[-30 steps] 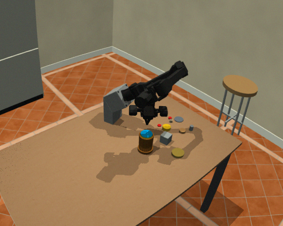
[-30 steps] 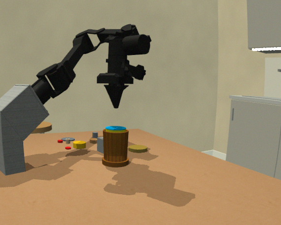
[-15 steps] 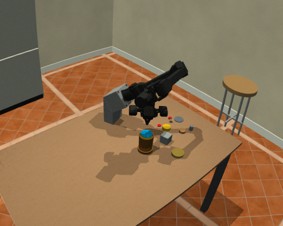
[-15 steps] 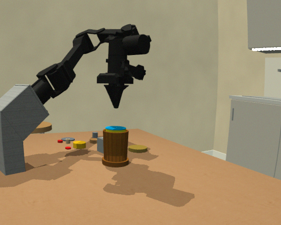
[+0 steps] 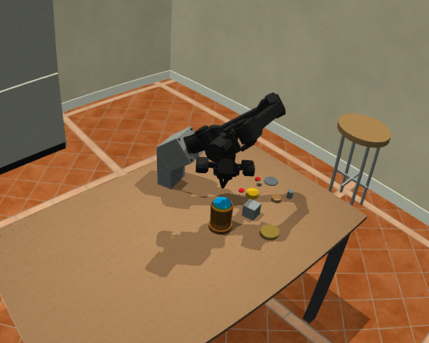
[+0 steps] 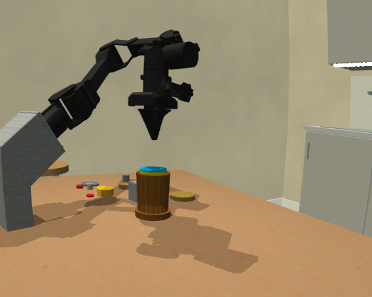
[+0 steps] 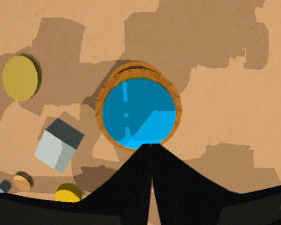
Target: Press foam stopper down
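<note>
A brown ribbed jar (image 5: pixel 220 218) stands upright on the table, also in the exterior view (image 6: pixel 152 195). Its blue foam stopper (image 6: pixel 152 169) sticks up a little above the rim, with a yellowish band under the blue top. It fills the jar mouth in the wrist view (image 7: pixel 139 112). My gripper (image 6: pixel 154 135) is shut and empty. It points straight down, well above the stopper, not touching it. In the wrist view the closed fingertips (image 7: pixel 149 151) sit at the stopper's near edge.
A grey cube (image 5: pixel 251 209) sits right beside the jar. An olive disc (image 5: pixel 270 231), a yellow disc (image 5: pixel 252 193), a grey disc (image 5: pixel 271 180), a tan disc (image 5: pixel 276 198), a small grey cylinder (image 5: pixel 290 194) and red buttons (image 5: pixel 241 190) lie beyond. The arm's grey base (image 5: pixel 171 160) stands behind.
</note>
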Motion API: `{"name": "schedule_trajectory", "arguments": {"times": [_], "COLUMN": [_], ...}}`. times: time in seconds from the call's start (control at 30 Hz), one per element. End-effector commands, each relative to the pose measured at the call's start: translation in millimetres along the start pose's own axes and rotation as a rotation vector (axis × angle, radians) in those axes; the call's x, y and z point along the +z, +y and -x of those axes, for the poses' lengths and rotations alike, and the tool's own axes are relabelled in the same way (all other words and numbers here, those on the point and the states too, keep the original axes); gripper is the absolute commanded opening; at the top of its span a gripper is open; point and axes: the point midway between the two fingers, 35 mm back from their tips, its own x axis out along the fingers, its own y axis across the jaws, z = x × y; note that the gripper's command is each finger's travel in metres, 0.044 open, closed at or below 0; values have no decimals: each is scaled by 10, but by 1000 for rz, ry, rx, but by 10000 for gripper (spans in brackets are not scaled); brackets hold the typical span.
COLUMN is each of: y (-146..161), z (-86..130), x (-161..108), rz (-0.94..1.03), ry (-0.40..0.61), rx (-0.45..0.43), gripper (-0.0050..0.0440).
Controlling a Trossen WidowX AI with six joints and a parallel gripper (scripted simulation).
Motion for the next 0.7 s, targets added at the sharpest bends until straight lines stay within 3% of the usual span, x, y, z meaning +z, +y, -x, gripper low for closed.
{"name": "schedule_trajectory", "arguments": {"times": [0.0,0.3,0.67], "y": [-4,48,57], "z": [-140,-464,-558], "x": [-3,-10,-13], "rz": [4,19,21], "ry": [8,16,17], "rx": [6,35,38], "gripper": [0,0,0]}}
